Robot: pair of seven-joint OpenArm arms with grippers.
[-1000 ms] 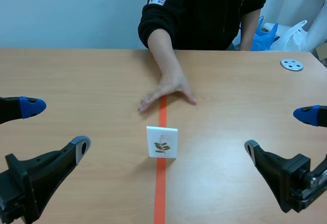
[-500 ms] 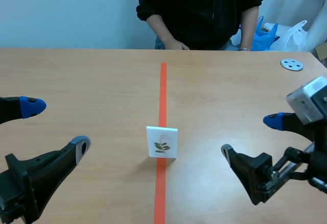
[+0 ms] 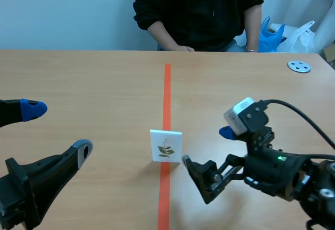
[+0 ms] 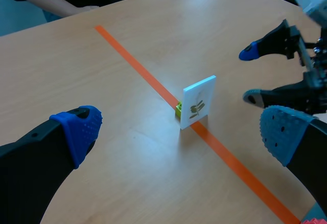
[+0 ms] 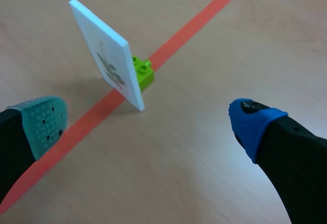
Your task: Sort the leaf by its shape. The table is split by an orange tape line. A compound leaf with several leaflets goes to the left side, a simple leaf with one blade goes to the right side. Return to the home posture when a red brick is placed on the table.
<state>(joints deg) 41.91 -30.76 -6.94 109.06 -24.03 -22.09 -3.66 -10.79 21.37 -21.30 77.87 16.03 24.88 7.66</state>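
A white card (image 3: 166, 146) showing a sprig with several leaflets stands upright on the orange tape line (image 3: 167, 91), propped by a small green brick (image 5: 142, 72) behind it. The card (image 4: 198, 102) also shows ahead of my left gripper, and the card (image 5: 107, 58) stands just ahead of my right one. My right gripper (image 3: 207, 152) is open, low over the table just right of the card, apart from it. At the near left my left gripper (image 3: 55, 130) stays open with nothing between its fingers.
A person in a black top sits across the table, with a hand (image 3: 178, 47) resting at the far edge. A grey metal disc (image 3: 299, 66) lies at the far right. Blue and white bags (image 3: 285, 33) sit beyond the table.
The person's hand drew back from the tape line to the far edge. My right arm swung in from the right side toward the card. The left arm and the card kept still.
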